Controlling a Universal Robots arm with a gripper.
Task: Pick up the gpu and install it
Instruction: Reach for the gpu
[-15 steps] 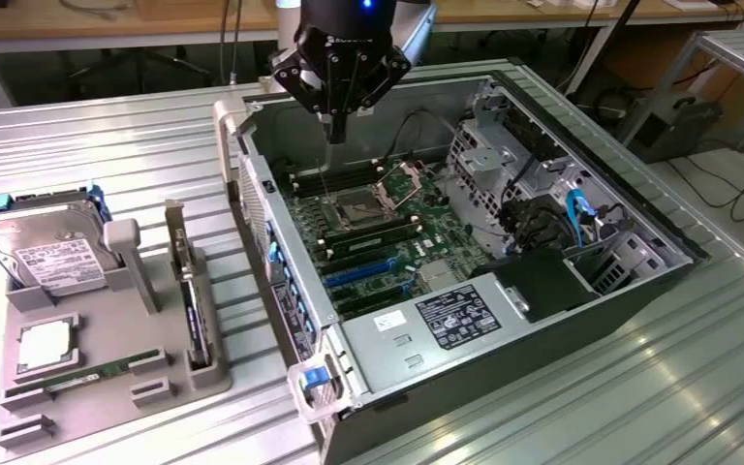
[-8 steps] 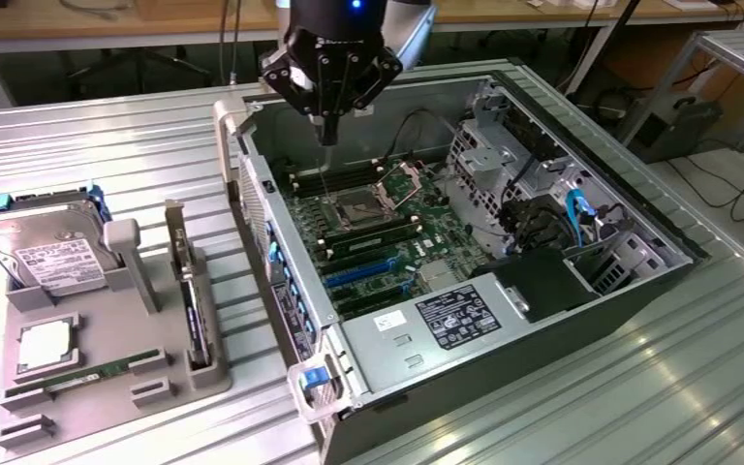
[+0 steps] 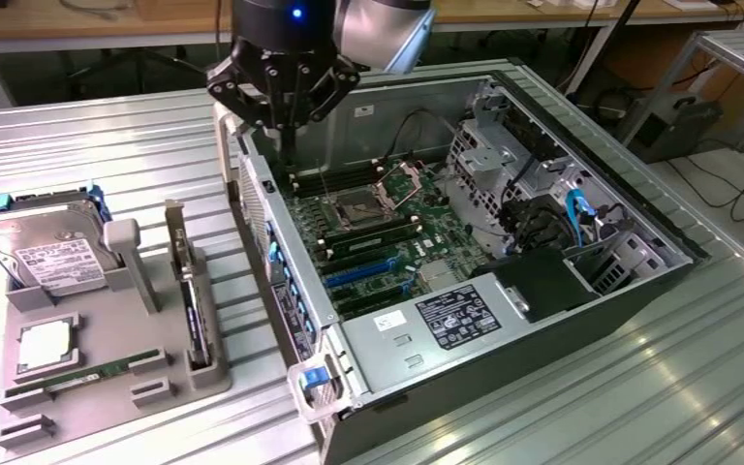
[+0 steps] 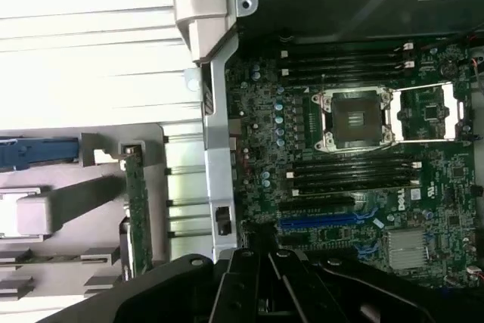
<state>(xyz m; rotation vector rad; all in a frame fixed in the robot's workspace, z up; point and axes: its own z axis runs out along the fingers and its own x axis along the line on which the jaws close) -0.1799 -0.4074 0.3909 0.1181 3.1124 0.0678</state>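
Grey plastic holder (image 3: 113, 334) on the exterior view's left carries the gpu (image 3: 189, 300) (image 4: 138, 209) — it stands on its edge in a slot, between the hard drive (image 3: 49, 257) and the open computer case (image 3: 631, 223). The gripper (image 3: 282, 118) (image 4: 261, 277) hangs over the case wall, above the motherboard (image 3: 386, 232), apart from the card. It is closed, with nothing in it. In my judgement, for a good pick you should come straight down over the card's upper edge, aligned along the board — grasp the board, not the metal bracket, and lift vertically so the slot does not bind.
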